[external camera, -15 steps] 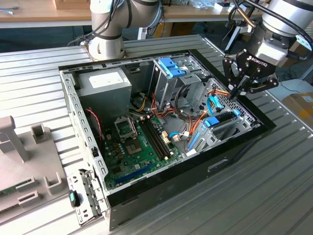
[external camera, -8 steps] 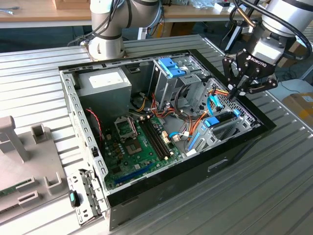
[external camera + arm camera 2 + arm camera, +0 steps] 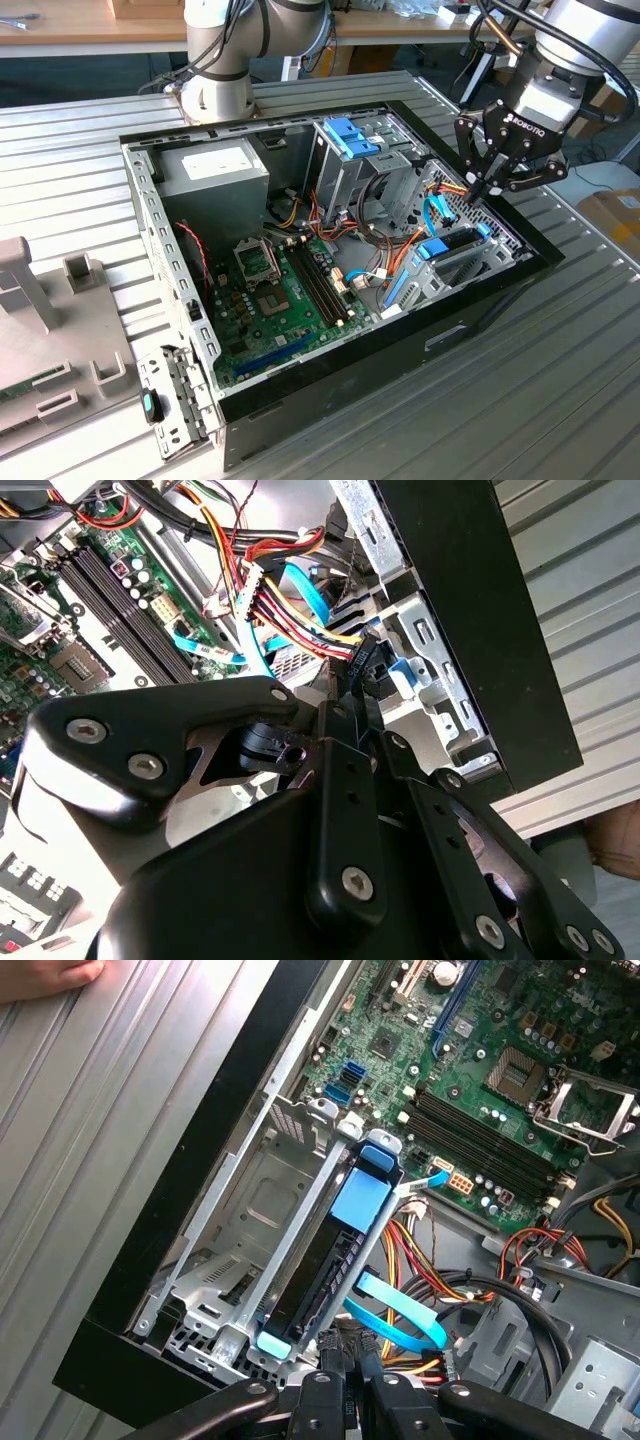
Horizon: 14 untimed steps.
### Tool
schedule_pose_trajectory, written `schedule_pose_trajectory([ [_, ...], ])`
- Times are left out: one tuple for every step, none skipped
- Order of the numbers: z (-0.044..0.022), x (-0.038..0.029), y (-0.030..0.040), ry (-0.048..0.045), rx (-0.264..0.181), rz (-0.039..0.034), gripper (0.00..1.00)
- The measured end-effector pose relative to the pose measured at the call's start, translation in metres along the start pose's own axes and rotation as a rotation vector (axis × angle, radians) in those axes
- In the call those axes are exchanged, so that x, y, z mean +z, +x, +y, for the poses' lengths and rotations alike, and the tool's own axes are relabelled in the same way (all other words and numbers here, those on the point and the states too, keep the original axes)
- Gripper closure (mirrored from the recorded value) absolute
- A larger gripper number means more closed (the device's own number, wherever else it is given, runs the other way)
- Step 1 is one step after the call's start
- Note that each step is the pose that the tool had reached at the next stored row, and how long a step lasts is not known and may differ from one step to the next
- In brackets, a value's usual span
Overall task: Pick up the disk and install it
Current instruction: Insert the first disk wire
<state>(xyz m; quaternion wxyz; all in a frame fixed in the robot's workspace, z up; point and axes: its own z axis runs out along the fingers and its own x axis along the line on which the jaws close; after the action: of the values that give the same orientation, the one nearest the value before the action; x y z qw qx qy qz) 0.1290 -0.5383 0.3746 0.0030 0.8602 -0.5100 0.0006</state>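
Hanging over the right side of the open computer case [image 3: 330,385], the gripper [image 3: 479,190] has its fingers [image 3: 345,780] pressed together, tips lowered into the coloured cable bundle [image 3: 290,610]. The tips lie against a black connector [image 3: 362,662]; whether they pinch it cannot be told. The disk [image 3: 325,1270] stands on edge inside the metal drive cage [image 3: 250,1200], framed by its blue carrier rail, just beside the fingertips and not held. A light blue cable [image 3: 400,1310] runs alongside it. The case rests on a ribbed metal table [image 3: 560,380]. A person's hand [image 3: 50,972] lies on the table, apart from the case.
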Motion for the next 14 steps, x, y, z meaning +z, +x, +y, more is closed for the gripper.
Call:
schedule_pose_trajectory([
  [0.0000,0.0000,0.0000,0.0001,0.000,-0.0001,0.83],
  [0.0000,0.0001,0.0000,0.0001,0.000,-0.0001,0.83],
  [0.0002,0.0004,-0.0001,0.0001,0.004,-0.0001,0.83],
  [0.0002,0.0006,-0.0002,0.0000,0.009,-0.0001,0.83],
  [0.0002,0.0009,-0.0002,-0.0001,0.020,-0.0001,0.83],
  [0.0003,0.0012,-0.0001,-0.0001,0.040,-0.0002,0.83],
  [0.0003,0.0015,-0.0002,-0.0003,0.073,-0.0003,0.83],
  [0.0003,0.0016,-0.0002,-0.0005,0.122,-0.0005,0.83],
  [0.0003,0.0017,-0.0002,-0.0006,0.149,-0.0007,0.83],
  [0.0003,0.0018,-0.0002,-0.0007,0.185,-0.0009,0.83],
  [0.0003,0.0019,-0.0002,-0.0008,0.205,-0.0010,0.83],
  [0.0003,0.0019,-0.0002,-0.0008,0.220,-0.0011,0.83],
  [0.0003,0.0021,-0.0002,-0.0009,0.244,-0.0012,0.83],
  [0.0006,0.0025,-0.0004,-0.0009,0.253,-0.0014,0.83],
])
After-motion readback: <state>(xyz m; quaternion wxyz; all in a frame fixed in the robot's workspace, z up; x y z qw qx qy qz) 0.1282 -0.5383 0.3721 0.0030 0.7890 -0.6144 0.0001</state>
